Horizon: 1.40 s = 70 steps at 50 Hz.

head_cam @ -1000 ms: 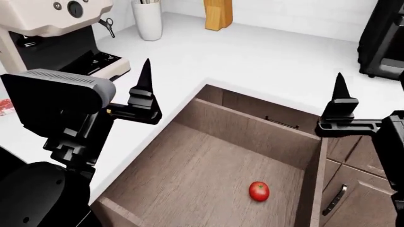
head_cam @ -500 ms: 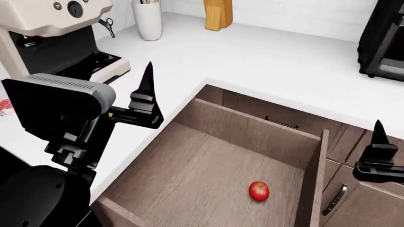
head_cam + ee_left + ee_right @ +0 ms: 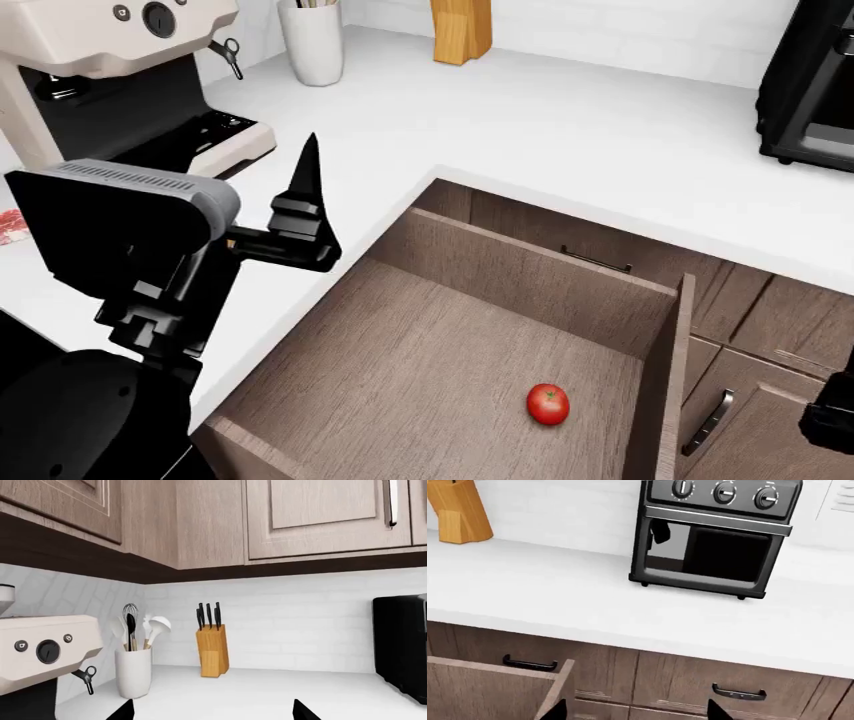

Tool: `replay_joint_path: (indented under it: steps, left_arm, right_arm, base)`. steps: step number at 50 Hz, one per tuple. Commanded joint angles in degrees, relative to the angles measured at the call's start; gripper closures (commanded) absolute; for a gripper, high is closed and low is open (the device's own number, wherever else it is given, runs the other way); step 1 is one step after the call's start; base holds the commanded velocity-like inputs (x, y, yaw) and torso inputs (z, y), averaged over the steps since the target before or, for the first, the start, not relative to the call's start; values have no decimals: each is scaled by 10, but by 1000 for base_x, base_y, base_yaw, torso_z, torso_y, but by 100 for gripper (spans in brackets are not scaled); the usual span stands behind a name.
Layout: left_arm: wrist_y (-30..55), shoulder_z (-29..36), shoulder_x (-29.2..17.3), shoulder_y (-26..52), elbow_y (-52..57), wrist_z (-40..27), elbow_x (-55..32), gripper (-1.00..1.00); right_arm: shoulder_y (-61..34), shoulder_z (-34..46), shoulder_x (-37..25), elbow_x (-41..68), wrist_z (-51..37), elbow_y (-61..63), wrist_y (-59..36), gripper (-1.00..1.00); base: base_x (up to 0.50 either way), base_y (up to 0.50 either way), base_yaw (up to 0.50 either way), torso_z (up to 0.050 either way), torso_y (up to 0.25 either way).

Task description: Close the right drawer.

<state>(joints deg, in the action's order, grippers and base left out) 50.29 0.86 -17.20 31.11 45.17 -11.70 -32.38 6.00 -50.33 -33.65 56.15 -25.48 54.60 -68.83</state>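
The wide grey-brown wood drawer stands fully open at lower centre. My left hand is open over the white surface; my right hand is open, low. I risk striking the drawer's side instead of its front.

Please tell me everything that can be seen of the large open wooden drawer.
The wide, deep drawer of grey-brown wood grain stands pulled far out from under the white countertop. Its flat floor and plain side walls are of the same wood. One small red tomato lies on the floor, towards the right wall, apart from every side. Neither gripper touches the drawer: the left gripper hangs over the counter beside its left edge. Its front panel is cut off in the head view.
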Motion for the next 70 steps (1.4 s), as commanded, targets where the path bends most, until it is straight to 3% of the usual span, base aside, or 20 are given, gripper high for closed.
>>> replay_joint_path:
  steps: [1, 17, 25, 52, 70]
  left_arm:
    - [-8, 4, -2, -2, -5, -1, 2, -100]
    - [-27, 9, -3, -13, -15, 2, 4, -100]
    - [-28, 14, -3, -12, -15, -1, 3, -100]
    - [-46, 27, -5, -27, -18, -3, 5, -100]
    - [-49, 34, -8, -30, -17, -7, 3, -100]
  right_arm:
    - [101, 11, 45, -100, 51, -31, 89, -100]
    - [185, 11, 105, -174, 107, -70, 197, -100]
    - [184, 68, 121, -226, 133, -142, 257, -100]
    - [201, 125, 189, -315, 198, -312, 441, -100]
    - [171, 177, 196, -352, 202, -370, 477, -100]
  base:
    - [0, 0, 0, 0, 0]
    - [0, 0, 0, 0, 0]
    - [0, 0, 0, 0, 0]
    - [0, 0, 0, 0, 0]
    - [0, 0, 0, 0, 0]
